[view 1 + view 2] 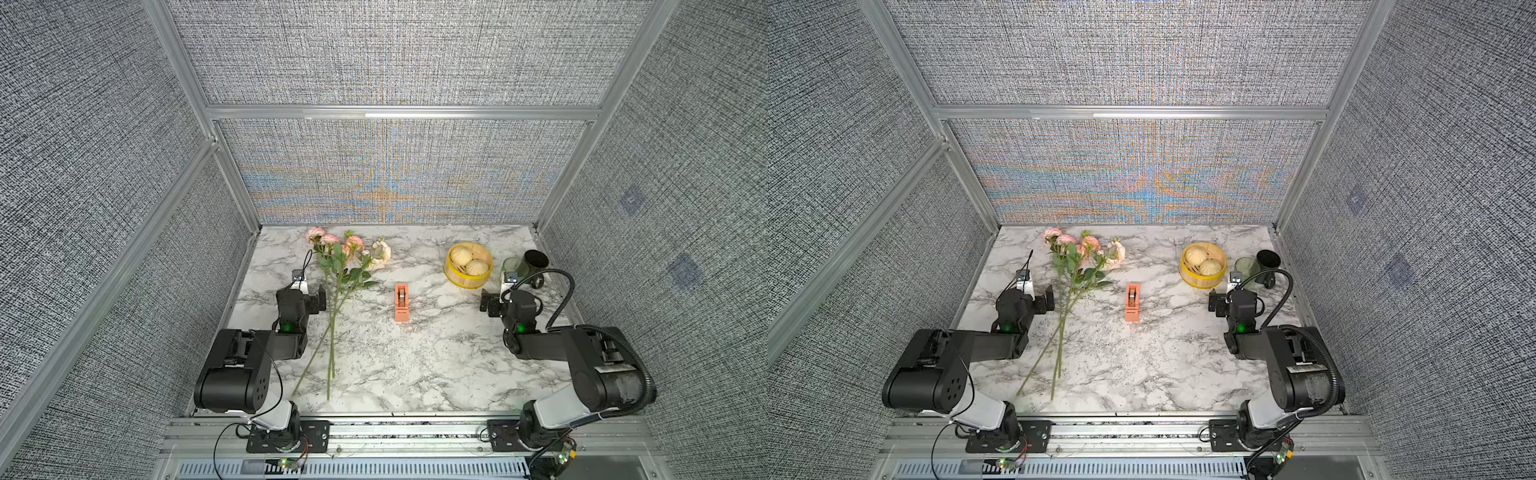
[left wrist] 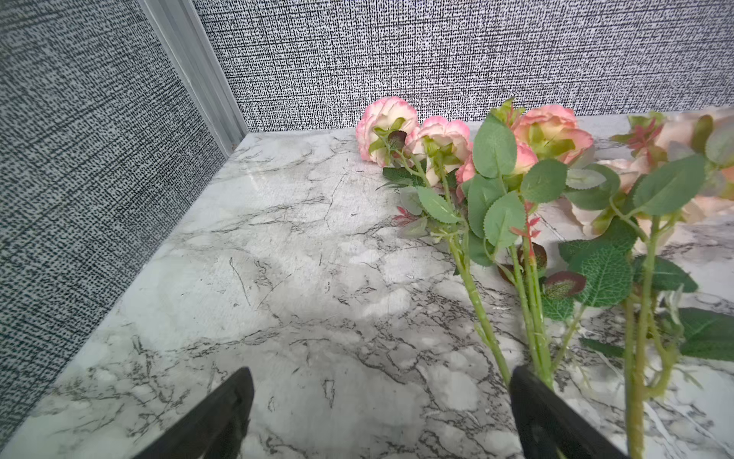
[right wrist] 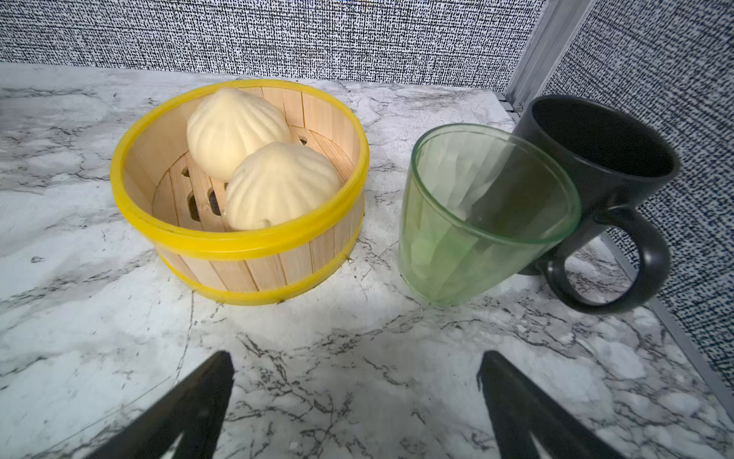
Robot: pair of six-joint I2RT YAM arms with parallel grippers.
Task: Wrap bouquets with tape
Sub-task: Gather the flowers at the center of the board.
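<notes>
Both top views showed task unstarted, L gripper (image 1: 318, 298) & R gripper (image 1: 487, 306) wide, empty; nxt prob. needed grasp on pink long-stemmed roses (image 1: 341, 270), then salmon-orange tape dispenser (image 1: 401, 302)

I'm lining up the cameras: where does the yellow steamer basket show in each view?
In a top view: steamer basket right of centre.
In a top view: steamer basket, right of centre too.
Left wrist: not in it.
Right wrist: steamer basket left of centre.
Shared landmark: marble table.
</notes>
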